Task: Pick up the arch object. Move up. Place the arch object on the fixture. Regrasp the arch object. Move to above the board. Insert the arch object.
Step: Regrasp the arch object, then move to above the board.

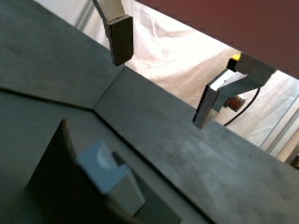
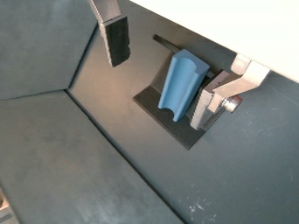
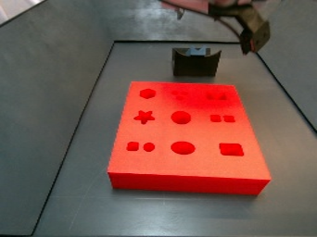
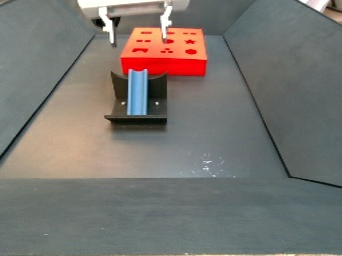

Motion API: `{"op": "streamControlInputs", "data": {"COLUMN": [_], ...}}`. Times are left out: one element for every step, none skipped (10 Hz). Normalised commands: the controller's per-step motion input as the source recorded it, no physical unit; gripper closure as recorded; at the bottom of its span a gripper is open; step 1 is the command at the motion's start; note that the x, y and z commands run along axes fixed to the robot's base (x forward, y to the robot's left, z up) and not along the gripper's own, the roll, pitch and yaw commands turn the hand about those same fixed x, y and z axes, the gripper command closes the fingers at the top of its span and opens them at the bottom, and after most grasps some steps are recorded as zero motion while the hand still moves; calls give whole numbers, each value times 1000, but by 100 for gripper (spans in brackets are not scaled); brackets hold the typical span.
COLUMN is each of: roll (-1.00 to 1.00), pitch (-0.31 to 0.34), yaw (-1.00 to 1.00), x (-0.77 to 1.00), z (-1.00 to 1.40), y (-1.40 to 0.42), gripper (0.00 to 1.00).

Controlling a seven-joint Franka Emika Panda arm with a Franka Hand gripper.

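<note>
Gripper point(image 4: 135, 32) raised, fingers spread and empty, above arch object point(image 4: 136, 90) propped on fixture point(image 4: 138, 112), awaiting regrasp.

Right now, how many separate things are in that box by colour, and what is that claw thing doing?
Red: 1, the board with shape cutouts.
Blue: 1, the arch object, resting on the fixture.
Dark: 1, the fixture itself.
Total: 3.
The gripper hangs above them, open and holding nothing.
</note>
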Motion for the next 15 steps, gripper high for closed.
{"op": "streamControlInputs", "data": {"roll": [77,72,67,65,64,64,65,64,62,51,51,51,51,0,86], "pitch": [-37,-54,-59,-63,-66,-61,-53,-47,-42,-26,-28,-28,-28,0,15], "yaw": [85,73,59,49,34,20,12,7,2,1,-4,-4,-4,0,179], "x": [97,107,112,116,107,93,83,80,75,49,24,24,24,0,-261], "z": [-1000,-1000,-1000,-1000,-889,-702,-564,-472,-300,-198,-171,-171,-171,0,1000], "y": [36,31,27,22,13,7,4,2,1,-9,-15,-15,-15,0,4], "gripper": [0,0,0,0,0,0,0,0,0,0,0,0,0,100,100]}}
